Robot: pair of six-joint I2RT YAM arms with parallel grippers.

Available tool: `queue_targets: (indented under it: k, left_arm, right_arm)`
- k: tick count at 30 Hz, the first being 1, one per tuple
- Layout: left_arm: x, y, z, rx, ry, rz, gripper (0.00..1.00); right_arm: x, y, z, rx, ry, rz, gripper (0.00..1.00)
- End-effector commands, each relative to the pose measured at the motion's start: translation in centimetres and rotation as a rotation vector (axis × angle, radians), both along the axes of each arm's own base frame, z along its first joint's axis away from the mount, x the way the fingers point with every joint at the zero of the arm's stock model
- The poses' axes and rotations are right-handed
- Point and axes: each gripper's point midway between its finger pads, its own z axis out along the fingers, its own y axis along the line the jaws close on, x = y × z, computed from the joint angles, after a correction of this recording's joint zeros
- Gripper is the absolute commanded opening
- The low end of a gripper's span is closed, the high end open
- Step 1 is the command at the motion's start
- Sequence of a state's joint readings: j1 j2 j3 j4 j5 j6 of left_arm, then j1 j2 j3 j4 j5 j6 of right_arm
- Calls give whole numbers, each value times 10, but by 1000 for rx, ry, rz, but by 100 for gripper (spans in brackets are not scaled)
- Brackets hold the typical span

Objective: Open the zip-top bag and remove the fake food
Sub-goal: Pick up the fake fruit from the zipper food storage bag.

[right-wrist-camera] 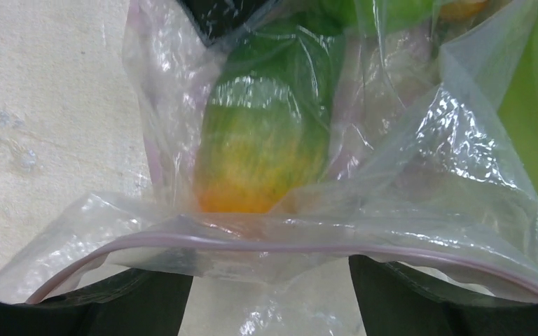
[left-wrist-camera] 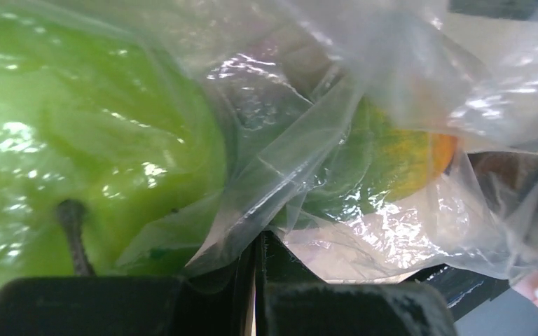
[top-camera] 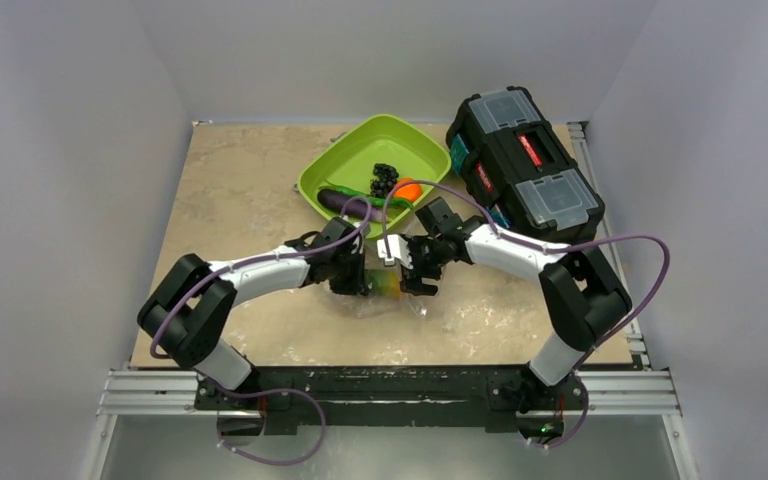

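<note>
Right wrist view is showing the right hand (right-wrist-camera: 270, 290) standing wide open, its fingers (right-wrist-camera: 147, 308) sitting in the lower corners of the frame, with the pink zip strip (right-wrist-camera: 252, 245) of the zip-top bag (right-wrist-camera: 427, 140) running across the gap between them and nothing clamped. The bag is lying on the desk (right-wrist-camera: 42, 105), at the centre of the top external view between the two arms. Some of the fake food (right-wrist-camera: 259, 161) is sitting inside it, showing mid-frame as a green-to-orange piece behind the film. In the left wrist view the left hand (left-wrist-camera: 256, 280) is pinching fully shut on a thin fold of the bag at bottom centre, with a green stemmed fruit (left-wrist-camera: 77, 140) filling the left of the frame behind the plastic. The lime-green tray (top-camera: 360, 140), upper centre of the top external view, is already carrying several pieces. Whether the mouth is standing properly open I cannot tell. If it is not, the right hand is risking a close on both lips together, sealing the fruit in. The left hand's hold on slick film is looking slight, so a pull could be sliding the fold free and dragging the whole bag along. The glossy, rounded fruit could also be squirting out of the fingers or getting pushed deeper.
</note>
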State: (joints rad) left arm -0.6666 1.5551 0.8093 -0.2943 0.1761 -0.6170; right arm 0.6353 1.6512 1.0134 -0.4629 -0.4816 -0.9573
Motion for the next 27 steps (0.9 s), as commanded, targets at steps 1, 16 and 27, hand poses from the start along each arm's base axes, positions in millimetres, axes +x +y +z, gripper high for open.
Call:
queue_targets:
  k: [1,16,27]
  left_arm:
    - [11,-33,18,-107,-47,-41,0]
    - [6,-74,14,-183,-21,-103,0]
    - [-13,-20,42,-90,-116,-77,18]
  right_arm:
    - [-2,15,4,38,66,-28,82]
    - [-5,34,1,80,112,-71,78]
    - [-2,-1,31,94,57,-49,86]
